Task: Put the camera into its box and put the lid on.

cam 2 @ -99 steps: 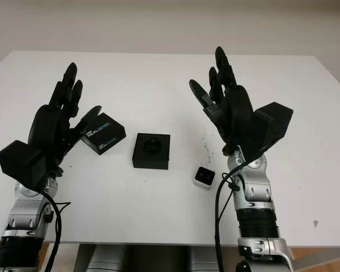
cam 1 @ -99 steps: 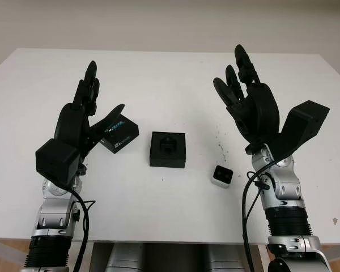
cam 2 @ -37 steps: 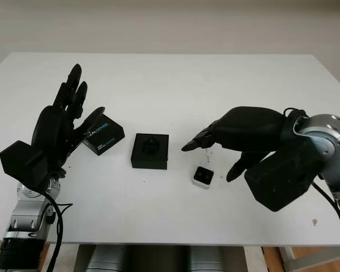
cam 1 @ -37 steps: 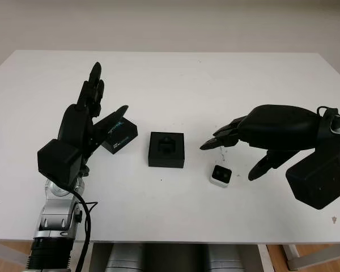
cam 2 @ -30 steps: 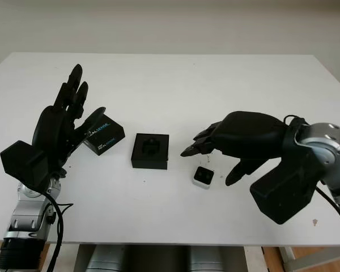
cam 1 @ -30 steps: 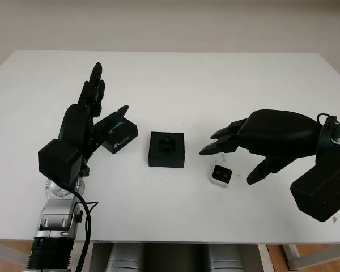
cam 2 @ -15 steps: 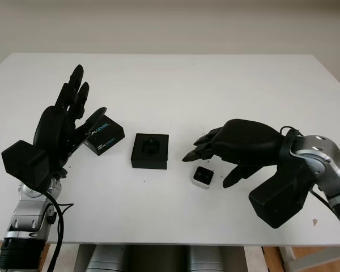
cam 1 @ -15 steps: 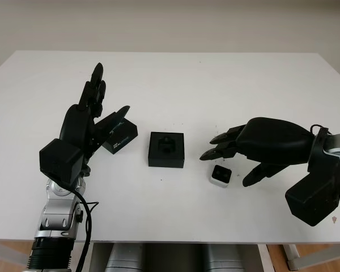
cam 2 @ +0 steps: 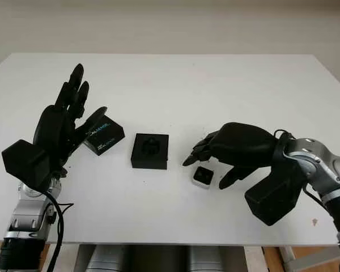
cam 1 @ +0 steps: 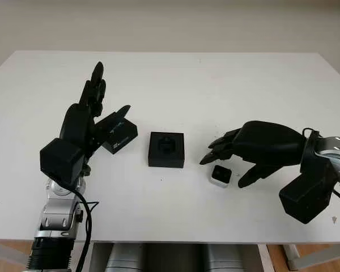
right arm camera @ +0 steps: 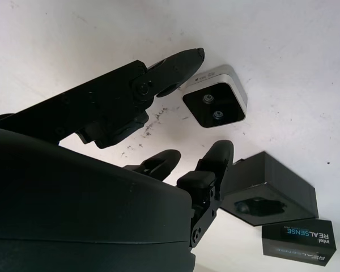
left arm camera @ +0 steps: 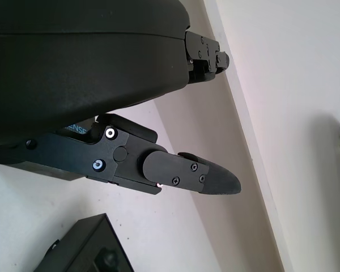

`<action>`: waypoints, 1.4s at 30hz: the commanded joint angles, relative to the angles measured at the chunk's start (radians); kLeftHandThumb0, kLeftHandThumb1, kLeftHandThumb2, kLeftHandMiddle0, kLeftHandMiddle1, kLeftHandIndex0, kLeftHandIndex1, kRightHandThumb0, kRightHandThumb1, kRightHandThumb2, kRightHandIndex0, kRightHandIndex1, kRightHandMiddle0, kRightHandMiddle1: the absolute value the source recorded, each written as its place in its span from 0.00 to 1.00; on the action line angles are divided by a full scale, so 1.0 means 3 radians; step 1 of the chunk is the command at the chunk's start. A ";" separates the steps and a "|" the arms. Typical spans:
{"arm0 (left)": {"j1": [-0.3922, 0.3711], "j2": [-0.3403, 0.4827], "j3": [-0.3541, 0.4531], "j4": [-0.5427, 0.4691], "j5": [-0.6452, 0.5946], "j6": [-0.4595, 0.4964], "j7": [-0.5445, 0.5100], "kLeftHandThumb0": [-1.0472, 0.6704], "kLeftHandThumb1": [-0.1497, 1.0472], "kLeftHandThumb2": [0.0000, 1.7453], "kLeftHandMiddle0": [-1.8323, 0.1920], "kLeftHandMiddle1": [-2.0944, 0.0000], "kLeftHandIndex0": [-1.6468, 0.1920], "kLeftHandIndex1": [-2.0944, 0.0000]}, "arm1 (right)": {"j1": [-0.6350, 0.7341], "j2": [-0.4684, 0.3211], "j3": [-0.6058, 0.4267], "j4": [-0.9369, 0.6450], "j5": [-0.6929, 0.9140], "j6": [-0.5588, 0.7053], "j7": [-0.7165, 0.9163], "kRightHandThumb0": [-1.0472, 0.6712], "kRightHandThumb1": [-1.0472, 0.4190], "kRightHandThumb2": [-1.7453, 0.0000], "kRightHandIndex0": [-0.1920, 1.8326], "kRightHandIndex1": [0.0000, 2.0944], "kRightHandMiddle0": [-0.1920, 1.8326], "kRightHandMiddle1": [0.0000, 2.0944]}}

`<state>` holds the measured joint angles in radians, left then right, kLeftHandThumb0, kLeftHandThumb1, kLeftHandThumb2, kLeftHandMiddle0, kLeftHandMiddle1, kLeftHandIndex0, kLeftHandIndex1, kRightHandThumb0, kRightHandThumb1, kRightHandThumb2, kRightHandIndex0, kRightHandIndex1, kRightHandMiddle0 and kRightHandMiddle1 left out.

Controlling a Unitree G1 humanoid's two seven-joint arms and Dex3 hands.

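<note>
Your right hand (cam 1: 259,148) hovers open over the camera (cam 1: 221,174) — fingers (right arm camera: 175,65) straddling but not touching it — with the box (cam 1: 166,149) to its left and the lid (cam 1: 120,136) beside your raised, open left hand (cam 1: 79,127).

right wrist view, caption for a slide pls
Open right hand poised around the camera on the table, box and lid beyond.

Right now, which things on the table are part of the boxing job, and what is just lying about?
Part of the job:
camera, under the open right hand
open box, mid-table
lid, beside the open left hand

Just lying about:
nothing but the white table and small dark specks on it
</note>
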<state>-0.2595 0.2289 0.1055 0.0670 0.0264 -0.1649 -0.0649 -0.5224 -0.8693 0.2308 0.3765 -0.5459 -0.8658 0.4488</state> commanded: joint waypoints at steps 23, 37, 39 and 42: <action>0.0012 -0.0039 -0.0018 -0.0116 0.0033 0.0066 0.0045 0.28 1.00 0.07 0.89 0.97 0.89 0.97 | -0.0263 0.0076 0.0158 0.0446 -0.0201 -0.0231 -0.0312 0.38 0.16 0.97 0.37 0.13 0.28 0.43; 0.0036 -0.0051 -0.0026 -0.0159 0.0048 0.0113 0.0051 0.28 1.00 0.07 0.90 0.98 0.89 0.98 | -0.0288 0.0144 0.0235 0.0504 -0.0105 -0.0250 -0.0258 0.38 0.15 0.97 0.36 0.13 0.27 0.40; 0.0039 -0.0048 -0.0027 -0.0165 0.0055 0.0117 0.0051 0.28 1.00 0.07 0.90 0.97 0.89 0.98 | -0.0291 0.0140 0.0239 0.0494 -0.0119 -0.0248 -0.0265 0.38 0.15 0.97 0.36 0.13 0.28 0.40; 0.0038 -0.0049 -0.0025 -0.0162 0.0051 0.0117 0.0050 0.28 1.00 0.07 0.90 0.97 0.89 0.98 | -0.0285 0.0140 0.0241 0.0492 -0.0093 -0.0251 -0.0249 0.38 0.15 0.97 0.36 0.14 0.28 0.41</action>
<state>-0.2485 0.2156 0.1012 0.0346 0.0371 -0.1308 -0.0514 -0.5903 -0.8330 0.3012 0.5250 -0.5836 -0.9346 0.3712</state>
